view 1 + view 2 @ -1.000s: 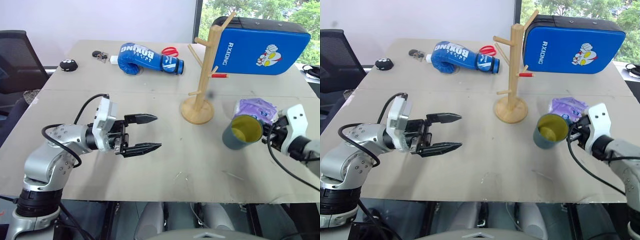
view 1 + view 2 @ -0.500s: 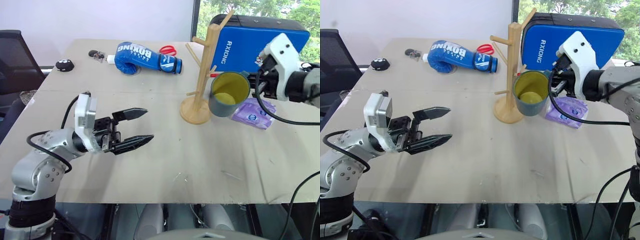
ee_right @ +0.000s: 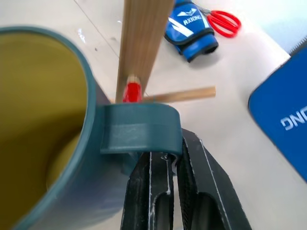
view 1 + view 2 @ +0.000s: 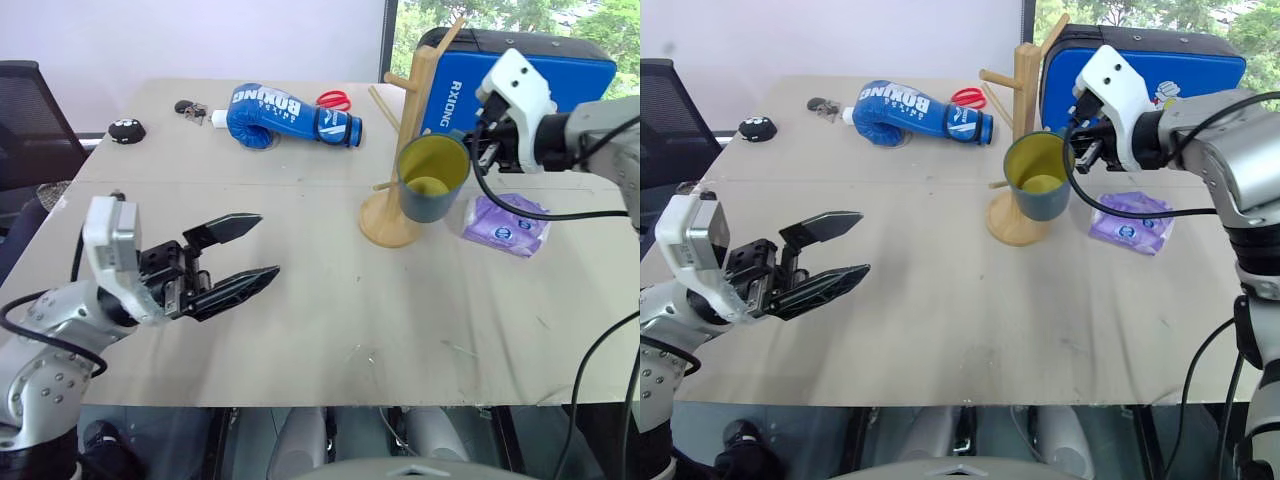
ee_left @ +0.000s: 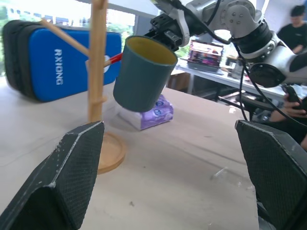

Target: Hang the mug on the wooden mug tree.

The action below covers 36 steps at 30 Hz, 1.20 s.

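One rigid part to manage: the mug (image 4: 432,178), teal-blue ceramic with yellow inside. Judging by look it is stiff, glazed so probably slick, moderately heavy for a two-finger pinch, and would chip or crack if dropped on the table (image 4: 330,290). Sensible hold is the squarish loop handle (image 3: 140,128), though that same loop has to go over a peg, so the fingers need to stay clear of the opening.

Right gripper (image 3: 168,191): fingers pressed together on the underside of the handle, pinching it; mug held off the table, mouth tipped toward the camera. In the head views it sits right of centre, upper half of frame, directly in front of the wooden mug tree (image 4: 415,140) and overlapping its pole. Wrist view puts the red-tipped peg (image 3: 131,90) just behind the handle's top edge; cannot tell whether they touch, but the peg already runs into the loop.

Left gripper (image 4: 238,258): lower left of frame, fingers spread, holding nothing, well apart from the mug.

Purple packet (image 4: 507,224) lies just right of the tree base.
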### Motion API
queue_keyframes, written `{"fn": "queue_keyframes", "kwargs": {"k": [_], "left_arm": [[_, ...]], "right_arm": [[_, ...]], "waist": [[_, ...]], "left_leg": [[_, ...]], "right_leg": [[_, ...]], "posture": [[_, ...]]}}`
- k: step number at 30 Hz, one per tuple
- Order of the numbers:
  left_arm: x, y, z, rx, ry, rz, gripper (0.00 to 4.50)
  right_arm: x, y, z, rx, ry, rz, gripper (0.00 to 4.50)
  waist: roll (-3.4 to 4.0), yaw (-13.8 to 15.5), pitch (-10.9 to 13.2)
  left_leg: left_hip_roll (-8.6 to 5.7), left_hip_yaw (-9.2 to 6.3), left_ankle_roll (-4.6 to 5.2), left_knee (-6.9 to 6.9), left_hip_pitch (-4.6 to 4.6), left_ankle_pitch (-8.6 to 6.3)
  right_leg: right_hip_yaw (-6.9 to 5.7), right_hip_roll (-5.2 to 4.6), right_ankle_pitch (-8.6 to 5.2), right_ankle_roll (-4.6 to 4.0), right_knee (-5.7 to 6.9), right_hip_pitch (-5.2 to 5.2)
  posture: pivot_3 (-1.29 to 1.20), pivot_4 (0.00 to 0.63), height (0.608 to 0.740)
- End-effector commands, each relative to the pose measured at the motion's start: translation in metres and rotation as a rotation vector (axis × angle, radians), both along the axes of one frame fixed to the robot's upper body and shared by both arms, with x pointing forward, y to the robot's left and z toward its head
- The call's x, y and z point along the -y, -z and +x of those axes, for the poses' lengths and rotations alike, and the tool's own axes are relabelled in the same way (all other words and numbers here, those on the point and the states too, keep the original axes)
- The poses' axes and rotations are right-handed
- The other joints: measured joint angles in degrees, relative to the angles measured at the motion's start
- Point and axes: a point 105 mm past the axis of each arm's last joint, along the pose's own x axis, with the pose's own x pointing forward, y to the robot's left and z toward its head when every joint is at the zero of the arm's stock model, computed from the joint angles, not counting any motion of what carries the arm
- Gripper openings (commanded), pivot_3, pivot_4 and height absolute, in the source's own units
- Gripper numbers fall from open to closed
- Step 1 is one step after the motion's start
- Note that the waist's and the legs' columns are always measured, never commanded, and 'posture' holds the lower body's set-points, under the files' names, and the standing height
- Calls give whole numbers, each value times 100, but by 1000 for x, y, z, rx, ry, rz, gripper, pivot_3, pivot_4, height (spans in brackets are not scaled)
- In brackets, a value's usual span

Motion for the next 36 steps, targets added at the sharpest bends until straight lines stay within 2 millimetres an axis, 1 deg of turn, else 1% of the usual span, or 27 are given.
{"fn": "queue_keyframes", "kwargs": {"k": [1,2,4,5,6,7,9,10,13,15,16,19,20,21,23,27,29,33,36], "left_arm": [[3,-7,-5,47,-8,9,4500],[3,-7,-5,48,-11,8,4500],[5,-6,-6,48,-16,5,4500],[6,-6,-6,49,-19,3,4500],[6,-6,-6,50,-23,0,4500],[7,-6,-6,50,-27,-3,4500],[7,-6,-6,50,-32,-7,4500],[8,-5,-5,48,-35,-9,4500],[9,-2,-3,44,-54,7,4500],[9,-1,-1,42,-62,15,4500],[9,1,0,34,-68,21,4500],[8,11,7,-2,-97,69,4500],[7,16,9,-20,-109,89,4500],[5,20,12,-35,-121,110,4500],[4,27,15,-59,-136,132,4500],[-5,43,18,-103,-182,184,4500],[-11,50,18,-129,-195,202,4500],[-25,60,20,-176,-206,232,4500],[-29,67,21,-208,-191,254,4500]], "right_arm": [[-9,-18,3,60,-47,-18,50],[-11,-17,5,56,-53,-24,50],[-14,-10,14,54,-65,-50,645],[-15,-6,17,53,-70,-63,820],[-14,-4,19,57,-76,-77,1296],[-14,-4,20,67,-79,-84,1579],[-11,-7,16,84,-87,-90,2639],[-8,-11,13,88,-91,-76,3094],[6,-18,1,101,-98,-63,3094],[11,-19,-5,104,-109,-55,3094],[18,-19,-10,98,-101,-51,3094],[40,-19,-32,108,-116,-7,3094],[45,-16,-45,121,-154,18,3094],[52,-10,-58,115,-174,47,3094],[65,2,-77,106,-162,118,3094],[92,49,-113,56,-88,125,3094],[102,65,-128,27,-30,171,3094],[122,96,-149,4,96,158,3094],[129,110,-156,-1,152,155,3094]], "waist": [[0,0,0],[0,0,0],[0,0,0],[0,-1,0],[0,0,0],[0,3,0],[2,16,1],[2,19,1],[2,31,1],[2,31,1],[2,22,1],[1,34,2],[0,27,0],[-3,36,-1],[-4,71,-2],[-4,153,-2],[-1,147,-2],[-2,144,-3],[-2,145,-3]], "left_leg": [[0,1,-3,0,0,2],[0,1,-3,0,0,2],[0,0,-7,-1,-1,4],[0,2,-8,-1,0,4],[0,2,-10,-1,0,5],[0,2,-10,-1,0,6],[-1,2,-12,-1,-2,7],[-1,1,-13,-2,-5,7],[-1,-1,-15,-6,-6,8],[-2,-5,-15,-7,-8,7],[-2,-4,-15,-8,-8,7],[-3,-4,-11,-8,-4,5],[-2,-3,-5,-7,-2,2],[-2,-2,-1,-9,-1,-1],[-1,-12,2,-11,8,-3],[-1,-10,3,-14,14,-3],[-1,-8,4,-14,24,-4],[1,-4,6,-10,37,-4],[4,-6,2,-2,54,-1]], "right_leg": [[0,0,0,0,0,0],[0,0,0,0,0,0],[-2,0,3,4,0,0],[0,0,5,7,0,0],[-1,0,5,6,0,0],[-1,0,7,9,0,0],[-1,-1,7,9,0,-1],[-2,-3,7,9,0,-4],[-4,-4,7,10,-2,-5],[-7,-6,7,10,-4,-4],[-7,-6,7,10,-5,-4],[-7,-6,7,10,-3,-1],[-6,-5,7,10,-3,-1],[-4,-5,7,9,-3,0],[-13,-4,6,9,-6,13],[-9,-2,6,11,-6,21],[-8,-1,5,12,-6,28],[-2,4,-9,-5,-4,35],[-2,7,-18,10,1,46]], "posture": [[0,150,740],[0,150,740],[0,150,740],[0,150,740],[0,150,740],[0,150,740],[0,150,740],[0,150,740],[0,150,740],[0,150,740],[0,150,740],[0,150,740],[0,150,740],[0,150,740],[0,150,740],[0,150,740],[0,150,740],[0,150,740],[0,150,740]]}}
